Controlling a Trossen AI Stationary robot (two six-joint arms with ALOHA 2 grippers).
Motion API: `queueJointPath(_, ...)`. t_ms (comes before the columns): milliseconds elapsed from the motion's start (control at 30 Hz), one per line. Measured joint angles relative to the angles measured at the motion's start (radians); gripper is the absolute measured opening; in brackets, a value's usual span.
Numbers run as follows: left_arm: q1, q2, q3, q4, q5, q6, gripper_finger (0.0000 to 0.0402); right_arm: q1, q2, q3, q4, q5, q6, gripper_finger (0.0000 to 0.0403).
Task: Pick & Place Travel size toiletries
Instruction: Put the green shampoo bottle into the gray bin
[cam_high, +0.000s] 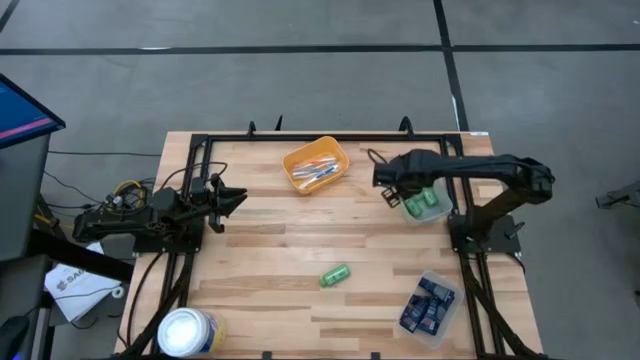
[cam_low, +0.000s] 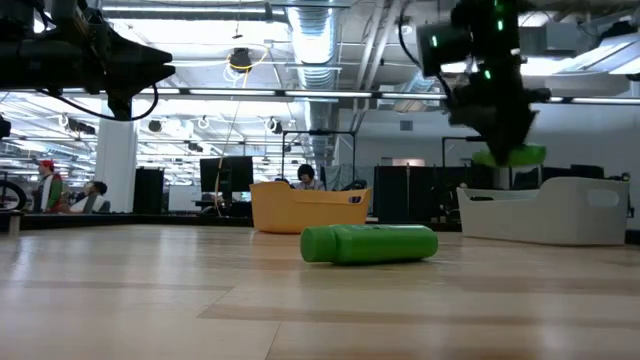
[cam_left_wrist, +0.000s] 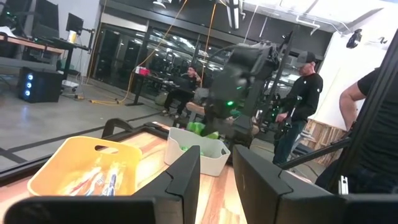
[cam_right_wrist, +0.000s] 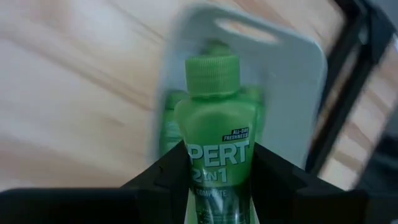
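My right gripper is shut on a bright green bottle, above the grey tray near the table's right edge. That tray holds more green bottles. Another green bottle lies on its side on the table's middle. The orange tray holds thin sticks. A clear tray holds dark navy packets. My left gripper waits open above the table's left part, touching nothing. My right gripper pinches the green bottle between its two fingers, one on each side of its labelled body. The fingers lie along the bottle, and the capped end sticks out past the fingertips. The bottle is lifted clear above the grey tray.
A large round white tub stands at the table's near left corner. A dark frame runs along the table's far edge and sides. Bare wood lies between the trays and the left arm. People show in the room beyond the table.
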Motion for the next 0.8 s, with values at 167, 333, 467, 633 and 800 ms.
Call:
queueJointPath(167, 0.000, 0.000, 0.000, 0.000, 0.003, 0.000, 0.0092, -0.104, 0.000, -0.103, 0.040, -0.026, -0.006, 0.0129)
queueJointPath(333, 0.000, 0.000, 0.000, 0.000, 0.003, 0.000, 0.0092, -0.167, 0.000, -0.154, 0.097, -0.082, -0.001, 0.0147)
queueJointPath(467, 0.000, 0.000, 0.000, 0.000, 0.002, 0.000, 0.0092, -0.178, 0.000, -0.153, 0.119, -0.082, -0.017, 0.0187)
queueJointPath(633, 0.000, 0.000, 0.000, 0.000, 0.002, 0.000, 0.0092, -0.168, 0.000, -0.103, 0.119, -0.087, -0.053, 0.0253)
queueJointPath(800, 0.000, 0.000, 0.000, 0.000, 0.002, 0.000, 0.0092, -0.101, -0.001, 0.033, 0.144, -0.083, -0.087, 0.0278)
